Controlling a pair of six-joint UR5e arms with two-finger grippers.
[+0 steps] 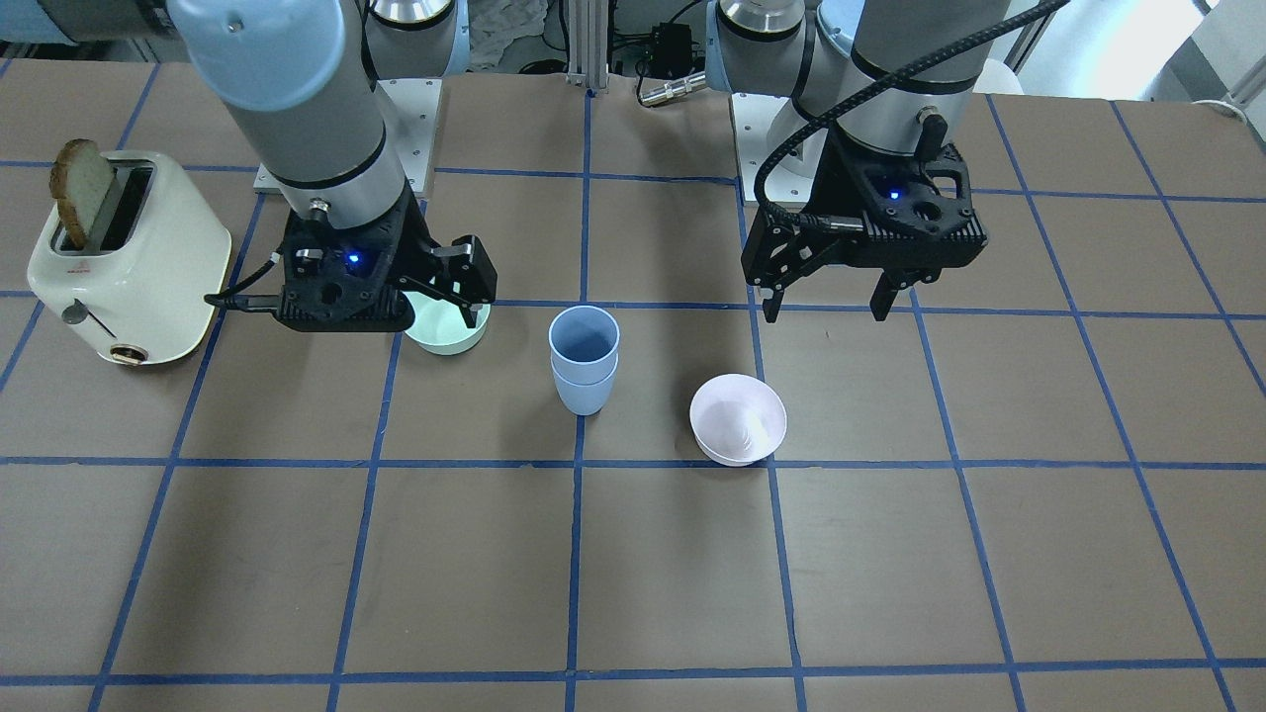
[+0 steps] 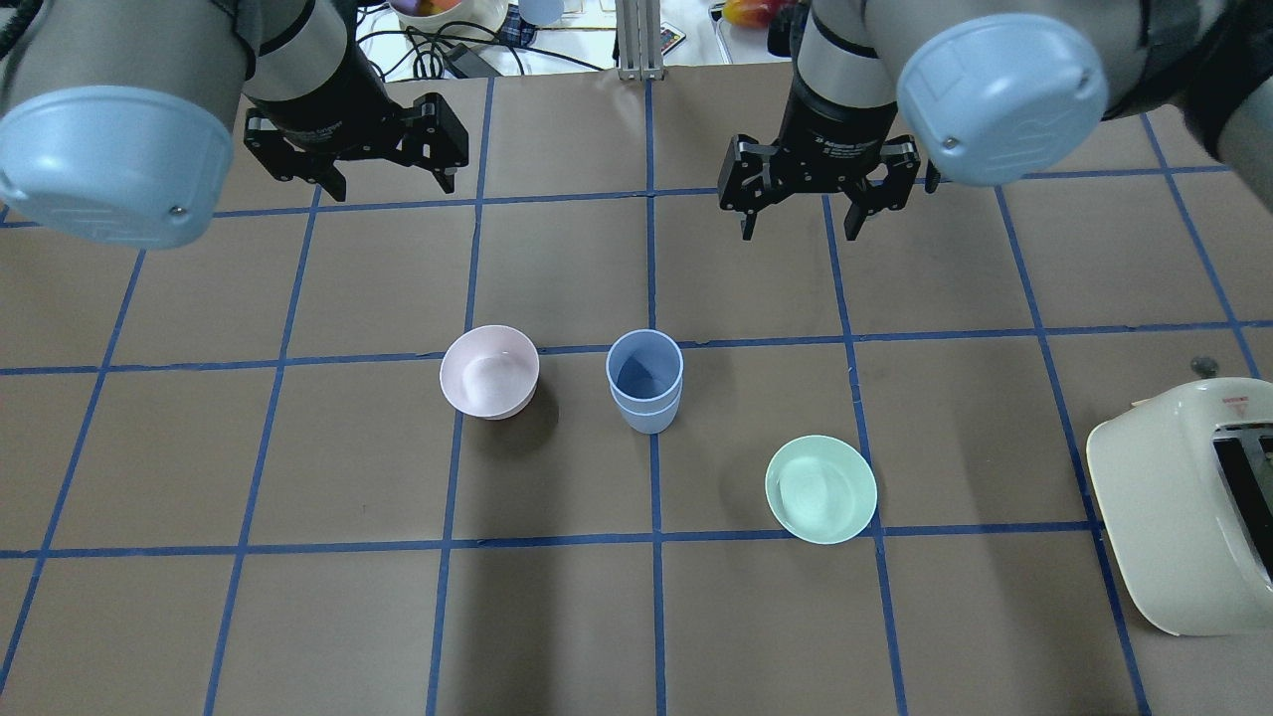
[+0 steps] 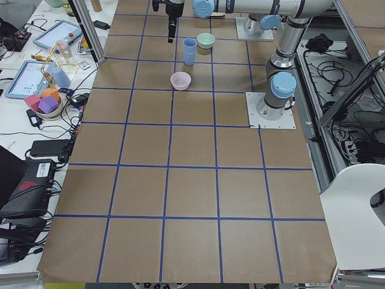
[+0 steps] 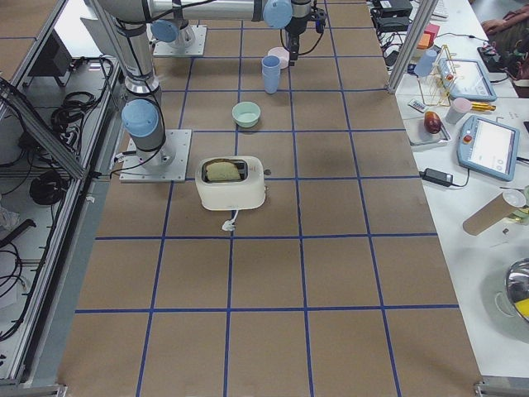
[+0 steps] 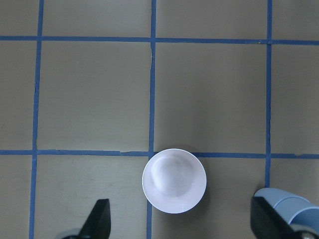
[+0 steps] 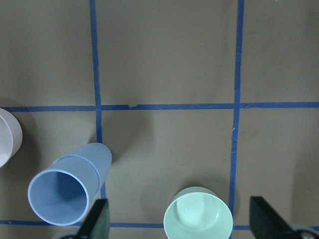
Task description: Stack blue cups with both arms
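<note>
Blue cups (image 2: 644, 383) sit nested on the tabletop (image 2: 298, 617), stacking seemingly done; left hand (image 2: 391, 182) and right hand (image 2: 801, 229) hang open, empty.

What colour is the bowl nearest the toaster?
The bowl is mint green. It shows best in the overhead view.

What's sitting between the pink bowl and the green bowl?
The stacked blue cups stand between the pink bowl and green bowl, seen in the overhead view.
</note>
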